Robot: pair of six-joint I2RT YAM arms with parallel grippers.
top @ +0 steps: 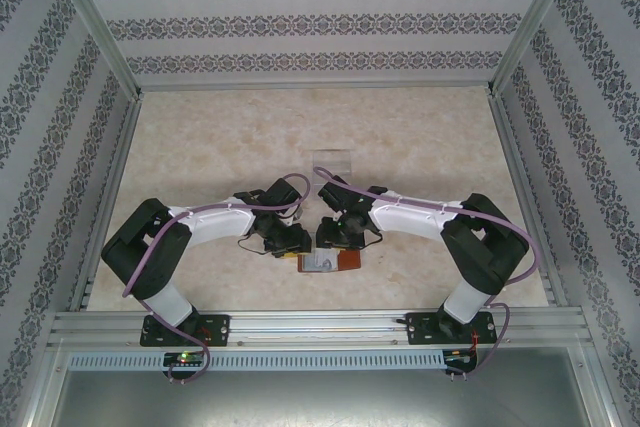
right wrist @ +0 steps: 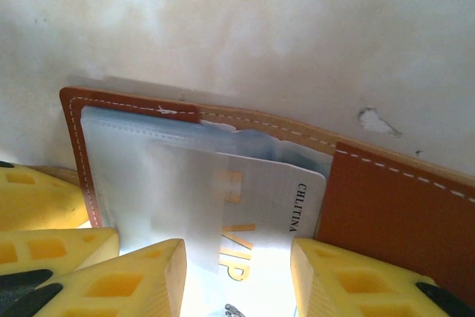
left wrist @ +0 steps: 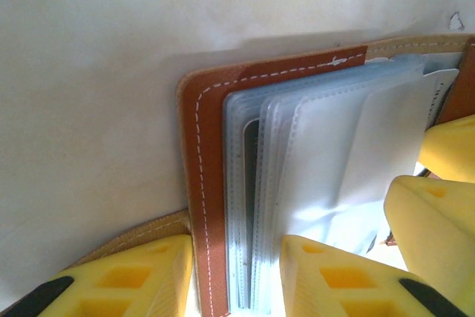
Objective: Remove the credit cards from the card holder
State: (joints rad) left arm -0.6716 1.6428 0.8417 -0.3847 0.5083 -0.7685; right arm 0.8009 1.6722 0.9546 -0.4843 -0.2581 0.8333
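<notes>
From above, my two arms reach in from the left and the right and meet low over the near middle of a pale, marbled surface (top: 200,147) enclosed by patterned walls.

On the left, my left fingers (left wrist: 141,280), yellow and blocky, are spread apart. One sits just outside the card holder (left wrist: 204,183), beside its reddish-brown border with white stitching. The other lies over the holder's clear plastic sleeves (left wrist: 326,154). The border and the sleeve edges fill the gap between the two fingers.

The card holder lies open and flat on the surface at the near middle, directly under both sets of fingers. Its sleeves are slightly fanned.

In the middle, a pale credit card (right wrist: 252,213) with gold letters reading "VIP" lies among the sleeves. A translucent sleeve covers its left part and its right part is bare.

My right fingers (right wrist: 356,280), also yellow, are spread, one on each side of that card. I cannot tell whether they touch its edges.

Just right of them lies the holder's other brown flap (right wrist: 401,213), stitched along its edge.

A clear tray (top: 333,160) sits farther back on the surface, well apart from the holder.
</notes>
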